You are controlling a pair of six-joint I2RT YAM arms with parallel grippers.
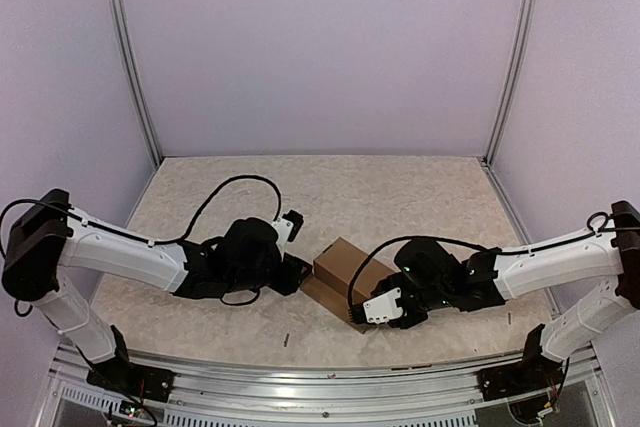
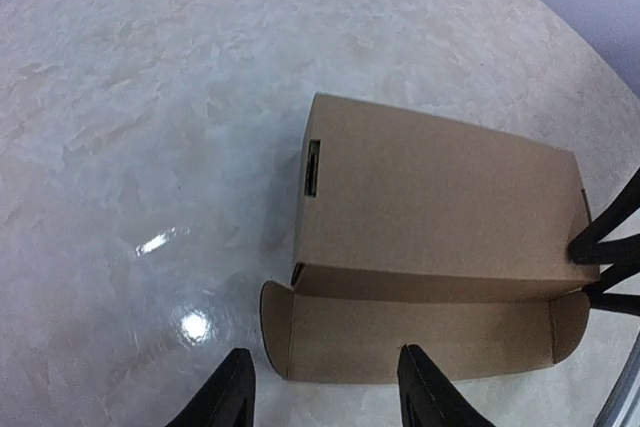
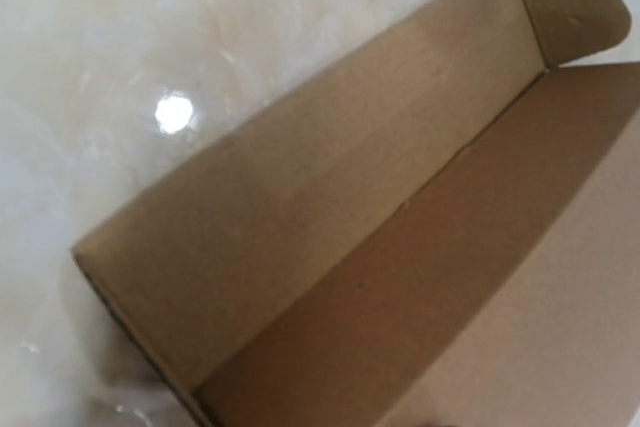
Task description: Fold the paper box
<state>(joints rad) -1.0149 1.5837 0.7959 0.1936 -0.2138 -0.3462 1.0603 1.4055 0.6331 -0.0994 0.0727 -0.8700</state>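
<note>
The paper box (image 1: 343, 260) is brown cardboard and stands mid-table between both arms. Its lid is down, and one long flap (image 2: 420, 339) with rounded end tabs lies flat on the table in front of it. My left gripper (image 2: 328, 387) hovers just short of that flap's left end; its fingers (image 2: 232, 395) are open with nothing between them. In the top view it (image 1: 300, 273) sits at the box's left side. My right gripper (image 1: 362, 315) is at the box's near right end. Its dark fingers (image 2: 600, 245) touch that end, and its own view shows the box (image 3: 300, 217) and some of the table top.
The table top (image 1: 400, 197) is pale and marbled and is walled by lilac panels. Metal posts (image 1: 130, 57) stand at the back corners, with a rail (image 1: 320, 372) along the front edge. A black cable (image 1: 215, 197) loops behind the left arm.
</note>
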